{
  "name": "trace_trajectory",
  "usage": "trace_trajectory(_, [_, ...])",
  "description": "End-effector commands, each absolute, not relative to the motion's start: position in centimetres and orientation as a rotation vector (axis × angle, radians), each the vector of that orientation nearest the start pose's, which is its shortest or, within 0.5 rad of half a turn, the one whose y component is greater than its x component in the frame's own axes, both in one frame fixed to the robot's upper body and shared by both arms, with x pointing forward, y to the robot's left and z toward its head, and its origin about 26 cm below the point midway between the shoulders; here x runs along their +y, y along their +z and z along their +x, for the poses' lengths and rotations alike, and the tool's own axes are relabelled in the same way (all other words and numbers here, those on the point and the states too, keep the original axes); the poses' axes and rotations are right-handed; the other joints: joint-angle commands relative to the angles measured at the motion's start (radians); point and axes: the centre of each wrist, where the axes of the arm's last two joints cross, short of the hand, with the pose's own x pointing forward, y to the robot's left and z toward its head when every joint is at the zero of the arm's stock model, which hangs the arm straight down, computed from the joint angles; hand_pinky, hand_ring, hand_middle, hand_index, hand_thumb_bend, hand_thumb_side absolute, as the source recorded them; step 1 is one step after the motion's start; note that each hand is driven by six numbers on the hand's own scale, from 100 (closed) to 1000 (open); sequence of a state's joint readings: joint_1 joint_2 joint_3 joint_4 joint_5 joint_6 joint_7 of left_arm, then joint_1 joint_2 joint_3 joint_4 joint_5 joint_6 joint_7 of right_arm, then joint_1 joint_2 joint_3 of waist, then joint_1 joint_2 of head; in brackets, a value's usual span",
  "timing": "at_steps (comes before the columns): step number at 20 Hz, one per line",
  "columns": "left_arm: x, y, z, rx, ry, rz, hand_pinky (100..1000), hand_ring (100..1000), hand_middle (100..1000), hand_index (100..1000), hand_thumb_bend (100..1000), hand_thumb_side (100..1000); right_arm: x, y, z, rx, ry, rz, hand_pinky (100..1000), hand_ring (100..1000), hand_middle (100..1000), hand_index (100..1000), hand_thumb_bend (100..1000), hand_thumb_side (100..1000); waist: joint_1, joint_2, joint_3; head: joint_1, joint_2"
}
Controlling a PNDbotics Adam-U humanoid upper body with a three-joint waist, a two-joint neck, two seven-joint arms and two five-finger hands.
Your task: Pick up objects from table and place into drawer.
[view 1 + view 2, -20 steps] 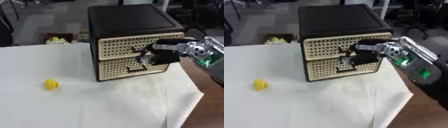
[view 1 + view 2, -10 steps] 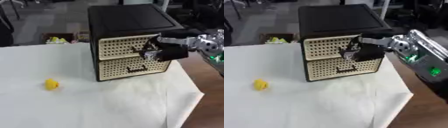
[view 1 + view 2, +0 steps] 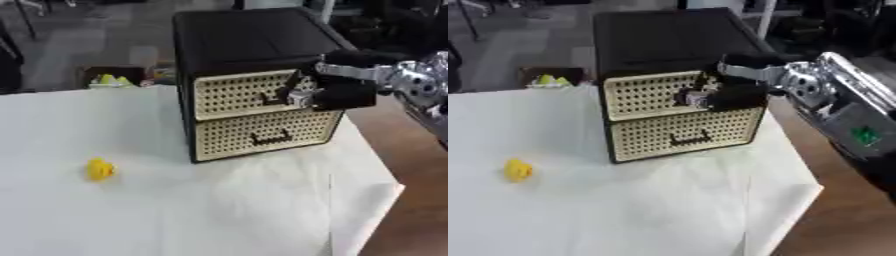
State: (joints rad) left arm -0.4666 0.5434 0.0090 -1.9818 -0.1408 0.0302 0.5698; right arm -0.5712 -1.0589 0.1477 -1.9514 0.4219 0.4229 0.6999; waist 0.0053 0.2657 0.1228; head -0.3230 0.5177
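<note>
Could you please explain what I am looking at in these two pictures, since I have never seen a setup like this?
Both pictures come from one stereo camera in a humanoid robot's head, its left and right eyes, looking down at a table covered with a white cloth. On the cloth stands a black cabinet with two cream perforated drawers. The robot's right hand reaches in from the right, its fingers at the handle of the upper drawer; the lower drawer is closed. A small yellow object lies on the cloth to the left, untouched. The left hand is out of view. I cannot tell whether the fingers actually grasp the handle.
</note>
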Motion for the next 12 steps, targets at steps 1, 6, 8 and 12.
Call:
trace_trajectory(1, [27.8, 27.7, 30.4, -2.564, 0.042, 0.768, 782, 893, 871, 909, 100, 1000, -30.8, 34.3, 29.5, -1.256, 1.422, -1.020, 100, 100, 100, 850, 198, 932, 0.002, -0.012, 0.000, -0.004, 0.000])
trace_trajectory(6, [27.7, 27.7, 30.4, -2.568, 0.044, 0.761, 782, 893, 870, 909, 100, 1000, -31.1, 34.1, 30.0, -1.222, 1.427, -1.016, 100, 100, 100, 849, 205, 930, 0.003, -0.009, 0.001, -0.007, -0.001])
trace_trajectory(8, [27.7, 27.7, 30.4, -2.569, 0.046, 0.759, 782, 893, 870, 909, 100, 1000, -31.3, 33.9, 30.3, -1.208, 1.424, -1.003, 100, 100, 100, 849, 202, 930, 0.003, -0.007, 0.002, -0.007, -0.003])
trace_trajectory(12, [27.7, 27.8, 30.4, -2.571, 0.046, 0.756, 782, 893, 870, 909, 100, 1000, -31.5, 33.5, 30.9, -1.183, 1.420, -0.982, 100, 100, 100, 848, 202, 928, 0.004, -0.004, 0.007, -0.010, -0.007])
